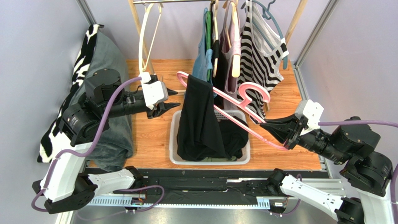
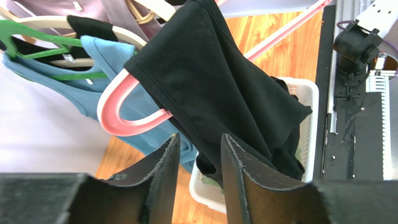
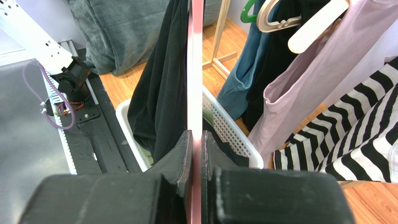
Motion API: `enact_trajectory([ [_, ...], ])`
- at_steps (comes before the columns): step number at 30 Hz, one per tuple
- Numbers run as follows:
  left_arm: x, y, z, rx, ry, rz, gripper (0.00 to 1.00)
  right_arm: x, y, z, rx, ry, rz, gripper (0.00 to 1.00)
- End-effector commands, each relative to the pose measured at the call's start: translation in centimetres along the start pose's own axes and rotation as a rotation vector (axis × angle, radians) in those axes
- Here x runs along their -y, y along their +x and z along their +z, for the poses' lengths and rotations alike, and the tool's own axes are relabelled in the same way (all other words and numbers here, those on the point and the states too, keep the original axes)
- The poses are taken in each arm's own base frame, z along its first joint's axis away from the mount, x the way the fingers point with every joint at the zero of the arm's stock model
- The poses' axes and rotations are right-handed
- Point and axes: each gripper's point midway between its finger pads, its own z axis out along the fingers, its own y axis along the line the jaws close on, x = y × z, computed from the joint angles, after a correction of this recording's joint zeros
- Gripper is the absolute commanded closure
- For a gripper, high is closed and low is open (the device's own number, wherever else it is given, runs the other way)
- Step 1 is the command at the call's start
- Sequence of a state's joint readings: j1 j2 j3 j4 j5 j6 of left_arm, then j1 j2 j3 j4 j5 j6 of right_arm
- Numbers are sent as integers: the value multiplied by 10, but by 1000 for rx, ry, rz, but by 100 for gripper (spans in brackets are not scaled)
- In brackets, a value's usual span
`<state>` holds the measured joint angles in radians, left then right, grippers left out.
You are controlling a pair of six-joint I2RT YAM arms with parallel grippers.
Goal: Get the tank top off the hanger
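A wooden worktop (image 1: 154,135) boxed in by pale walls, with a rail (image 1: 177,2) of hung clothes across the back: that is where we find the two arms at work. A white basket (image 1: 173,140) sits at the middle of the worktop.

The right tool (image 3: 195,135) is clamped shut on the straight bar of a pink hanger (image 3: 195,70) and holds it tilted over the basket, free of the rail. The hook end is near the right arm and the far end is raised toward the left arm.

The black tank top (image 1: 198,116) is on that raised end. It is bunched at the hanger's rounded shoulder and falls in one long fold, with its lower part lying inside the basket.

The left tool (image 2: 200,136) hovers just beside the hanger's rounded end. Its jaws are parted and nothing is between them. From the left wrist we see the tank top past the gap, apart from both fingers (image 2: 161,163).

On the rail behind hang a striped top (image 1: 266,56), a lilac top (image 3: 303,93), a dark garment and a blue top (image 1: 202,60), each on its own hanger. One bare cream hanger (image 1: 147,37) hangs further left.

At the left edge, a grey cushion (image 1: 110,60) leans against the wall with a black-and-white cloth (image 1: 81,60) behind it.
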<state>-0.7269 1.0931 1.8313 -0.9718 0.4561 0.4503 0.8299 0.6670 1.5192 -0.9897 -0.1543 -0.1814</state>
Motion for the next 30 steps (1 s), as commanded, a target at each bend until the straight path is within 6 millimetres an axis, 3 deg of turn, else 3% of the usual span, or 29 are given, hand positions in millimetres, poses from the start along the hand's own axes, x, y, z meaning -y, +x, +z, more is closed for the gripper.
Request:
enact_trajectory([
  [1,4,-1,6,17,22,-36,56,6,-27,1,95,27,1,100],
  [4,-1,0,12,12,11,-51,54,4,-27,3,94,14,7,100],
  [10,-8,-5,25,20,10,-103,32,0,-28,4,98,-8,17,100],
  [16,-8,-3,38,15,38,-132,29,-3,-27,7,100,-26,17,100],
  [19,-7,-6,40,27,55,-139,41,-4,-26,8,96,-30,15,100],
  [22,-6,-13,37,45,57,-133,66,-2,-25,8,94,-19,11,100],
  [23,-7,-13,37,46,55,-131,79,-1,-24,7,93,-14,10,100],
  [26,-10,-19,31,56,28,-122,98,-1,-21,5,88,-7,12,100],
  [30,-13,-23,25,64,2,-123,100,0,-17,2,80,2,14,100],
])
